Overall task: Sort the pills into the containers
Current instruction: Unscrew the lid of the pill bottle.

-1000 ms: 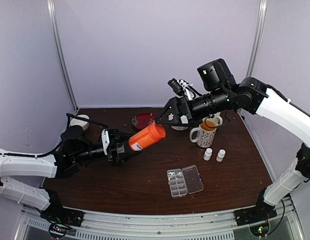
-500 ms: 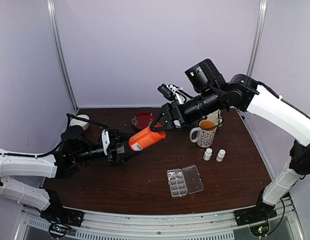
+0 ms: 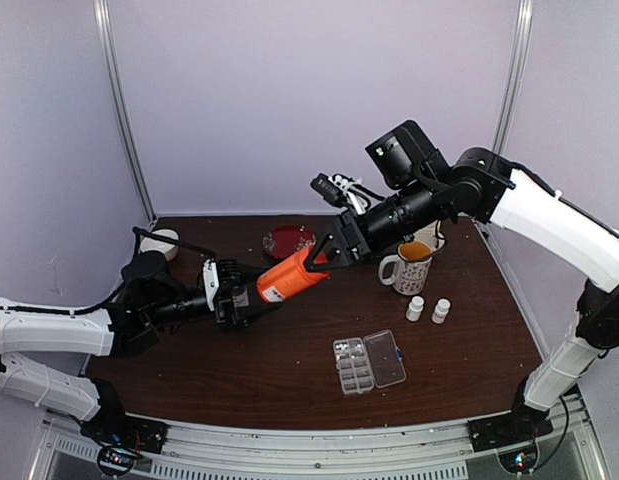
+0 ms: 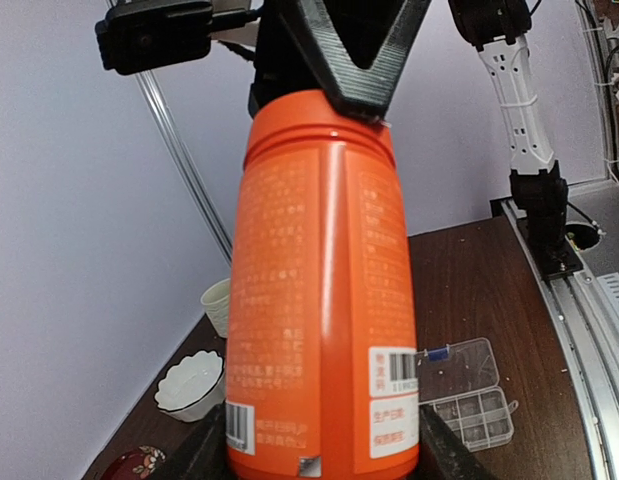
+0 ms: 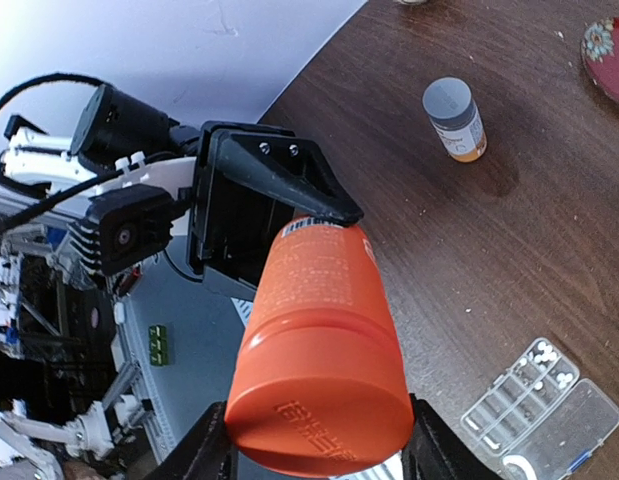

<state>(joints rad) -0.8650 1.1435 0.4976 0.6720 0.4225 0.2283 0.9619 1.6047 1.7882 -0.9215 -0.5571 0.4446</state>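
A big orange bottle (image 3: 294, 275) hangs tilted in the air over the table's middle. My left gripper (image 3: 251, 297) is shut on its labelled base, one finger on each side (image 4: 319, 450). My right gripper (image 3: 319, 262) has its fingers pressed against both sides of the bottle's cap end (image 5: 319, 450). The clear pill box (image 3: 369, 362) lies open on the table, in front of and to the right of the bottle, with its lid folded out to the right. A few whitish pills (image 5: 545, 356) lie in its compartments.
A mug (image 3: 406, 265) and two small white bottles (image 3: 416, 308) stand right of the middle. A red dish (image 3: 287, 240) sits at the back, a white bowl (image 3: 161, 243) at back left. A grey-capped bottle (image 5: 454, 118) stands on the wood.
My right arm has come down and to the left onto the bottle's cap end, and its fingers have closed in from wide open. The left arm and the bottle have stayed put.
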